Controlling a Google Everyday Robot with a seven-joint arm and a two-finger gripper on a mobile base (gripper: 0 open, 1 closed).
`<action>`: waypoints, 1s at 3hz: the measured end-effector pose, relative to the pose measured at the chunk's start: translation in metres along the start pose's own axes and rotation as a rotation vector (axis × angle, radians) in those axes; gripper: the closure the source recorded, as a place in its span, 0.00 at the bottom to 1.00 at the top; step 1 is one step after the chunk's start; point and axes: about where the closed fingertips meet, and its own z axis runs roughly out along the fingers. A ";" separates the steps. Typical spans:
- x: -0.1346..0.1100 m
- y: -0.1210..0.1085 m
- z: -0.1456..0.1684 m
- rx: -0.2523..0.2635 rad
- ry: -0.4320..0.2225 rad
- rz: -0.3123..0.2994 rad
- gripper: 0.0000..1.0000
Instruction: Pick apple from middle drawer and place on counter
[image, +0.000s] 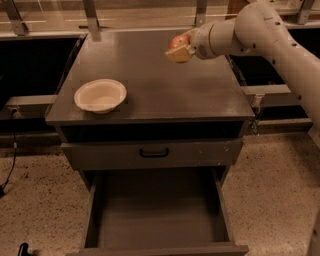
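The gripper (179, 48) is shut on the red apple (177, 42) and holds it above the far right part of the grey counter (155, 85). The white arm reaches in from the upper right. The middle drawer (157, 210) is pulled out at the bottom of the view, and its grey floor is bare.
A cream bowl (100, 95) sits on the counter's left front. A shut drawer front with a black handle (154, 152) lies under the counter top. Metal posts (91, 17) stand along the counter's back edge. Dark recesses flank the cabinet above a speckled floor.
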 end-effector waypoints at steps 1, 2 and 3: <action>0.006 -0.036 0.014 0.030 0.013 0.124 1.00; 0.027 -0.050 0.020 -0.006 0.051 0.236 0.82; 0.044 -0.042 0.030 -0.084 0.115 0.240 0.58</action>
